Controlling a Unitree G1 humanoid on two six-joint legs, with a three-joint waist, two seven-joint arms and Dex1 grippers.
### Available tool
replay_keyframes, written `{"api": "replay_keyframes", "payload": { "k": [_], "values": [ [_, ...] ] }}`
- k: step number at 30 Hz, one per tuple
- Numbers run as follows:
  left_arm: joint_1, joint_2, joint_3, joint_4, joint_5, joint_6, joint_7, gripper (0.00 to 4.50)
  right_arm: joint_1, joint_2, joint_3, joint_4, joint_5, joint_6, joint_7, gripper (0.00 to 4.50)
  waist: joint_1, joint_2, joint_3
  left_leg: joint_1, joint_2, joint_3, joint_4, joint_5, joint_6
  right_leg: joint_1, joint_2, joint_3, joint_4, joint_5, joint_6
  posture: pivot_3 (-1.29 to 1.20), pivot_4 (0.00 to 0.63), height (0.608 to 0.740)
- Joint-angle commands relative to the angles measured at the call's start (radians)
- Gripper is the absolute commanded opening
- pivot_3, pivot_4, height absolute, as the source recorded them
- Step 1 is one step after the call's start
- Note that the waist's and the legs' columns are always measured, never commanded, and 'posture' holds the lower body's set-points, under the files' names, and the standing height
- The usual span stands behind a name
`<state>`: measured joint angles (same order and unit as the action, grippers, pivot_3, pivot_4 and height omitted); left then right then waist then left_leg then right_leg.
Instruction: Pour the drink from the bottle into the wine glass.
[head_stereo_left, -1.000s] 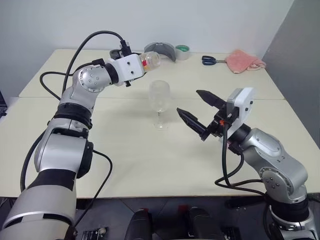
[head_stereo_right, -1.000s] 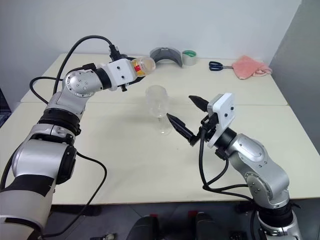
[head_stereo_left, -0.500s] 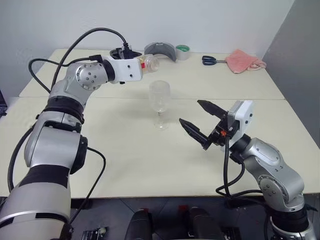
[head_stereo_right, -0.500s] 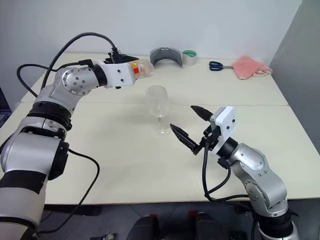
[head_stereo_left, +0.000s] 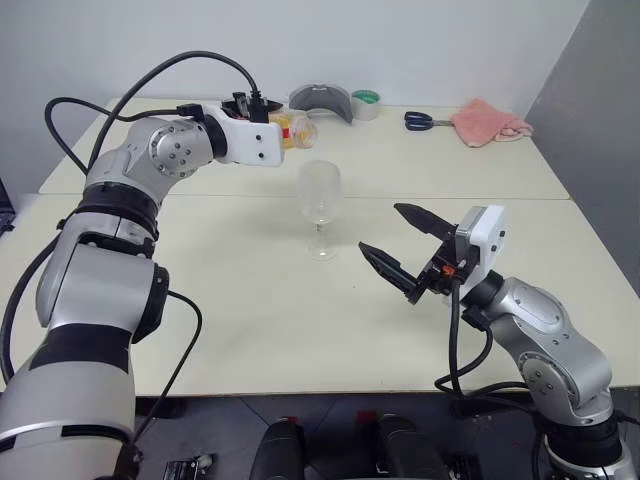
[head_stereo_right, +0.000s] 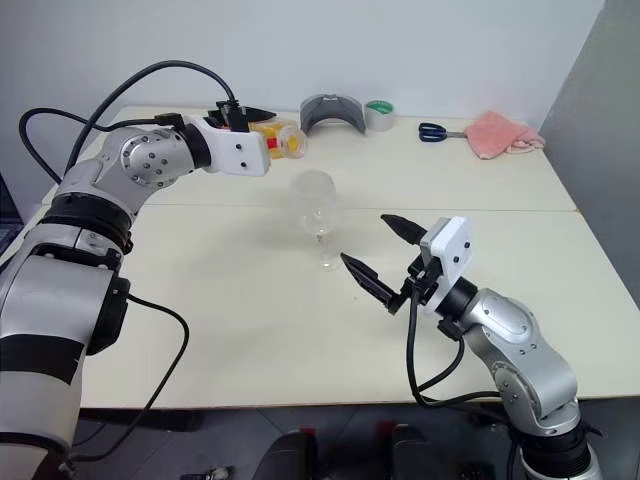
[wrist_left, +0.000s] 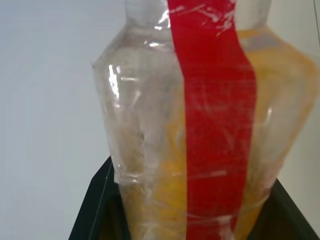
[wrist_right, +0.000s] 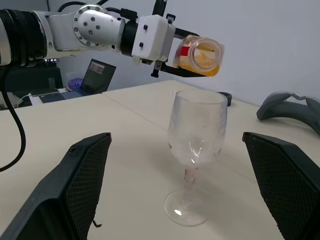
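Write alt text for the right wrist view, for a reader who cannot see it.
The left gripper holds the uncapped bottle tipped on its side above and behind the empty wine glass, the orange drink inside it. The glass stands upright on the pale table, just ahead of the right gripper's open black fingers.

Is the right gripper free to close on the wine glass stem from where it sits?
Not yet: the right gripper is open, aimed at the wine glass, with bare table between them.
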<state>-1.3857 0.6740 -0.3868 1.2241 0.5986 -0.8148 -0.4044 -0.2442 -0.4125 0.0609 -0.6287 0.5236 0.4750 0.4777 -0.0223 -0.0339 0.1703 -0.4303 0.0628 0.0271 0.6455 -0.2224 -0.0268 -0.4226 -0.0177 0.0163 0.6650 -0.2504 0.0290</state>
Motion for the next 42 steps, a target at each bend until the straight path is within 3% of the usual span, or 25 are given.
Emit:
{"api": "replay_keyframes", "payload": {
  "k": [1, 42],
  "values": [
    [-0.058, 0.011, 0.001, -0.004, 0.007, -0.019, 0.035, 1.74, -0.002, -0.002, -0.022, -0.045, 0.004, -0.011, -0.005, 4.50, 0.000, 0.000, 0.000, 0.000, 0.000, 0.000, 0.000, 0.000, 0.000, 0.000, 0.000, 0.000, 0.000, 0.000, 0.000, 0.00, 0.150, 0.740],
    [-0.149, 0.025, -0.151, 0.045, 0.204, -0.052, 0.259, 1.74, 0.002, -0.002, -0.040, -0.049, 0.013, -0.013, -0.029, 4.50, 0.001, 0.000, 0.000, 0.000, 0.000, 0.000, 0.000, 0.000, 0.000, 0.000, 0.000, 0.000, 0.001, 0.000, 0.000, 0.00, 0.150, 0.740]
  ]
}}
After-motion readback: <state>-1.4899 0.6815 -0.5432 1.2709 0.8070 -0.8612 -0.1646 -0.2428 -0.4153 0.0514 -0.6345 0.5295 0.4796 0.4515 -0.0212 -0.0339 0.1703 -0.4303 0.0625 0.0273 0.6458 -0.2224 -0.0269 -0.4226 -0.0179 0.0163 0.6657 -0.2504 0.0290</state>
